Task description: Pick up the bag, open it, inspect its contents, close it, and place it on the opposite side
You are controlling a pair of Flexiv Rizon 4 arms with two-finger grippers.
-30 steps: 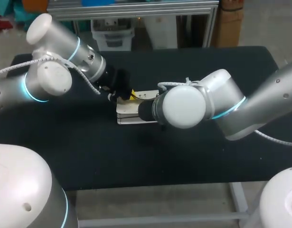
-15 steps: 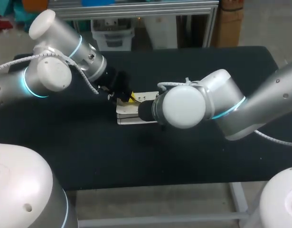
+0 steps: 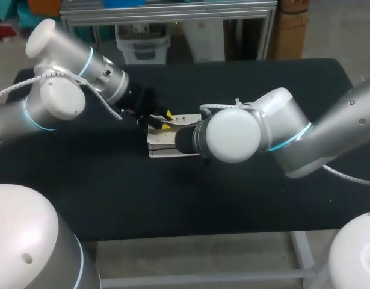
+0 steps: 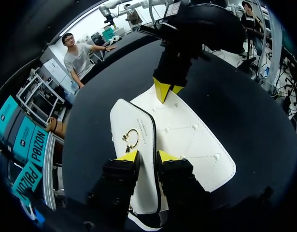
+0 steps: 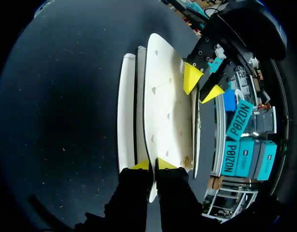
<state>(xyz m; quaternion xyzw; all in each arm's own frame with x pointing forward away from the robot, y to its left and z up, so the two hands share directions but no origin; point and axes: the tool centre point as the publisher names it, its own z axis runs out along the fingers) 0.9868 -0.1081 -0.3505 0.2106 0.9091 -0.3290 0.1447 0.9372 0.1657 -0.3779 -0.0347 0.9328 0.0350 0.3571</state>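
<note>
The white bag (image 3: 163,144) lies flat on the black table (image 3: 233,205) just left of the frame's centre, with its flap (image 4: 124,121) and gold ring (image 4: 131,137) toward the left arm. The left gripper (image 3: 166,120) sits at the bag's upper left edge, its claw narrowly parted and straddling the flap's rim. The right gripper (image 5: 153,164), at the bag's opposite end, is pinched tight on the edge of a bag panel.

A black table (image 3: 233,205) with a dull, faintly speckled top lies under both pairs of jaws and spreads wide to every side of them. Well in front of the jaws its near edge runs straight, a pale metal frame beneath it.
</note>
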